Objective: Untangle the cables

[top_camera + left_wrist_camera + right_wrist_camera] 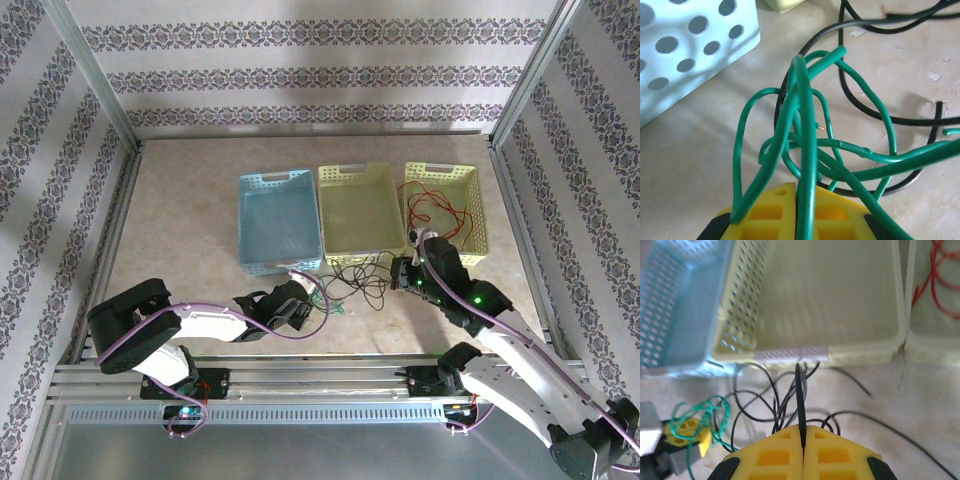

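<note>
left gripper (802,215): fingers pressed together, pinching green cable; sits low on the table (190,210), just in front of blue basket's near right corner.
green cable (805,125): bunch of loops rising out of the left gripper's seam and spilling onto the table. Some loops cross black cable; can't tell if actually knotted.
blue basket (262,182): leftmost of three, no cable seen inside.
black cable (362,278): loose loops on the table between the two grippers, just before the near rim of middle basket. One strand stands up from the right gripper.
key relation: green bunch is at the left end of the tangle, and the black loops spread rightward from it. The tangle's long axis runs left to right between the arms. Left arm is nearer green, right arm nearer black. Judgement: the next move is drawing the two apart along that line; risk is green loops dragging along with black.
middle basket (790,354): pale yellow, no cable seen inside.
right gripper (803,440): fingers closed tight, pinching a black strand in the seam.
right basket (478,215): pale yellow, rightmost, holds red cable.
red cable (432,205): coiled inside the right basket, well apart from the other two.
progress (judgement): red sorted; green and black not yet separated.
</note>
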